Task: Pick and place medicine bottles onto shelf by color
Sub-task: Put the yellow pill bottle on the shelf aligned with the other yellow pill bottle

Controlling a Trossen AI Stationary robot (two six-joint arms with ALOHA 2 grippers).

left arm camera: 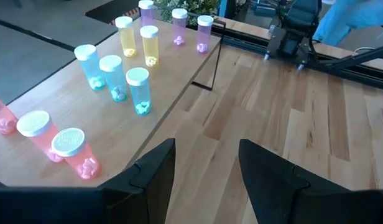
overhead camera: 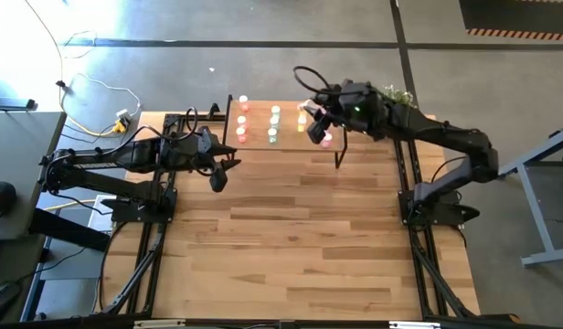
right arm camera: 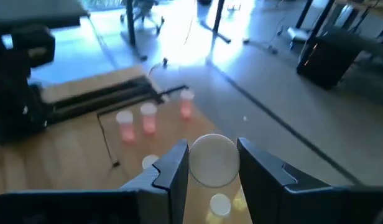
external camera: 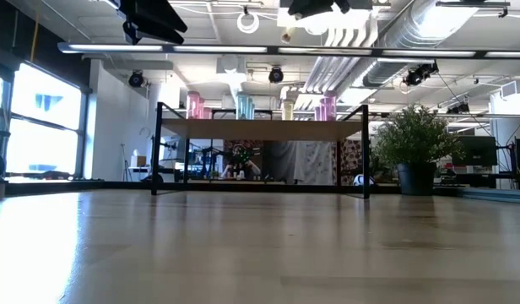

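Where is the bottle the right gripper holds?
In the right wrist view, the white-capped bottle sits between the right gripper fingers, above the shelf at its right end.

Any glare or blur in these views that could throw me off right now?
High view: sunlight washes out the floor beyond the shelf. Low view: bright window at left, table top sheeny. Right wrist view: soft overall, the capped bottle between the right gripper fingers blurred.

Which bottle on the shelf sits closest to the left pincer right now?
The red bottle at the shelf's near corner, white cap, just ahead of the open left pincer. The other red, blue, yellow and purple bottles stand farther along.
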